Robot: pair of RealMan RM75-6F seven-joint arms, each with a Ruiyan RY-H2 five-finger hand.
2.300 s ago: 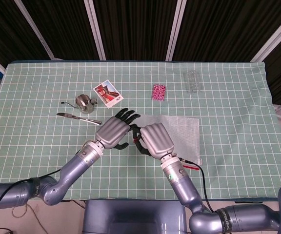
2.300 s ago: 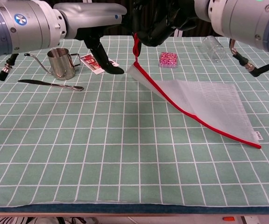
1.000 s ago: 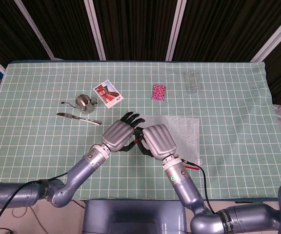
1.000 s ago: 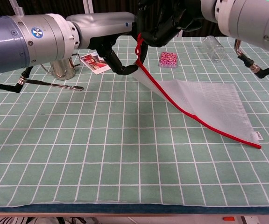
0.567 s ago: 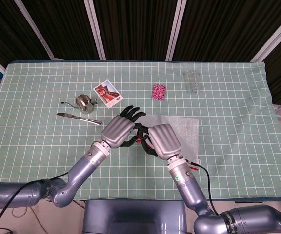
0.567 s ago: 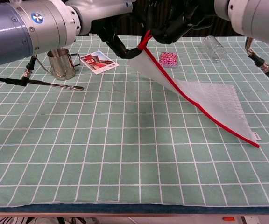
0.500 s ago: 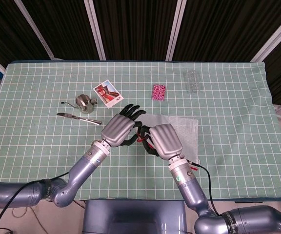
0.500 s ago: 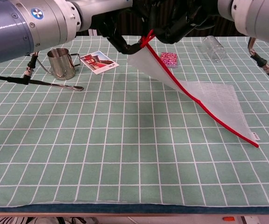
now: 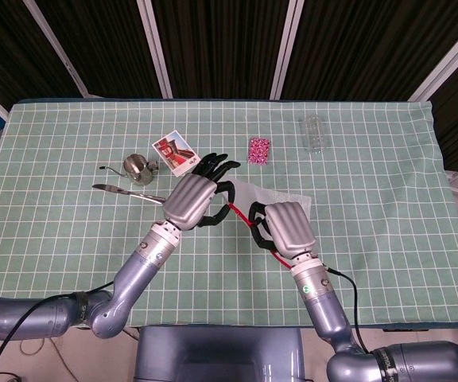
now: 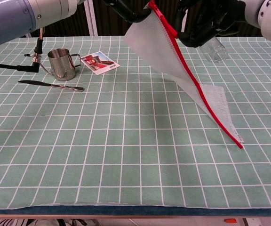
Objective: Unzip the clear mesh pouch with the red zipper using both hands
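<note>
**Mesh pouch lifted above a green checked table**

On a table [image 9: 388, 199] covered in green cloth with a white grid, backed by dark panels, both hands hold the clear mesh pouch [image 10: 166, 52] in the air, one corner trailing to the cloth. The left hand [image 9: 191, 199] pinches the upper end, its other fingers fanned out. The right hand [image 9: 291, 228] has its fingers curled around the red zipper [image 10: 192, 84]. Left lie a metal cup [image 10: 61, 64], knife [image 10: 51, 85] and photo card [image 10: 97, 62]; far behind, a pink block [image 9: 258, 150] and clear jar [image 9: 314, 132]. The near cloth lies open.
</note>
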